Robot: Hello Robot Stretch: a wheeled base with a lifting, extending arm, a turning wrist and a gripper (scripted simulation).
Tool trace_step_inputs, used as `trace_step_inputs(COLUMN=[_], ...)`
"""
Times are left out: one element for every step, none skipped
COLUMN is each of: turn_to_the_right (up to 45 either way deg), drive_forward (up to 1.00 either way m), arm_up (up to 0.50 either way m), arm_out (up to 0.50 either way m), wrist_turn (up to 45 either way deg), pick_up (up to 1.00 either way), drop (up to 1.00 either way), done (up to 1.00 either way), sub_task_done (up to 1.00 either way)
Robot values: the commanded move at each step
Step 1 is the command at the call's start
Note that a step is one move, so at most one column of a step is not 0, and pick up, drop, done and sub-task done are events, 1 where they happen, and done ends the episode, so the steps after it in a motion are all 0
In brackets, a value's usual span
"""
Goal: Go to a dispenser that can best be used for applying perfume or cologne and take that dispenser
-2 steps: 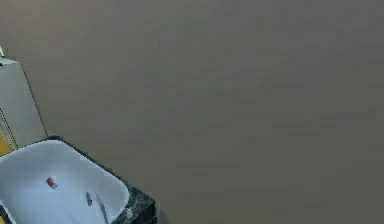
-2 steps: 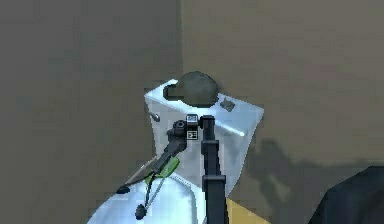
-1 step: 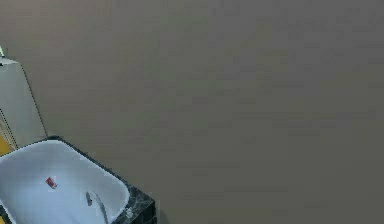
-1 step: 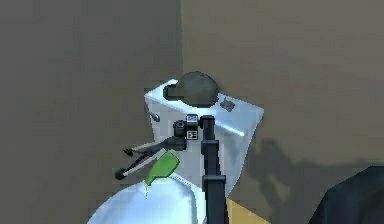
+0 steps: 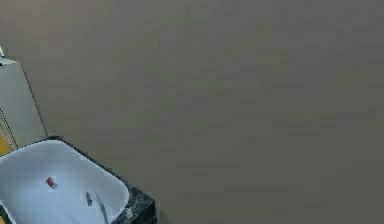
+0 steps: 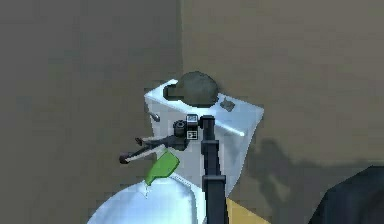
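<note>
A bare grey-brown wall [image 5: 230, 90] takes most of the forward view. At that view's lower left a white sink [image 5: 35, 165] sits in a dark counter [image 5: 140, 206], with a small red speck [image 5: 50, 182] in the basin.

In the arm side view a white toilet [image 6: 238, 132] stands in a corner, a dark olive lump [image 6: 197, 87] on its tank. The arm [image 6: 213, 185] rises in front of it. A tilted green thing [image 6: 163, 167] sits just below the gripper [image 6: 128, 157], above the white bowl (whether the fingers grip it, or anything, I cannot tell).
</note>
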Motion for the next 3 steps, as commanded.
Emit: trace_step_inputs(turn_to_the_right=[0.0,0.0,0.0], drive_forward=[0.00,0.00,0.00], arm_up=[-0.30,0.00,0.10], arm_out=[0.00,0.00,0.00], wrist_turn=[0.0,0.0,0.0], pick_up=[0.00,1.00,0.00], drop=[0.00,0.00,0.00], done=[0.00,0.00,0.00], sub_task_done=[0.00,0.00,0.00])
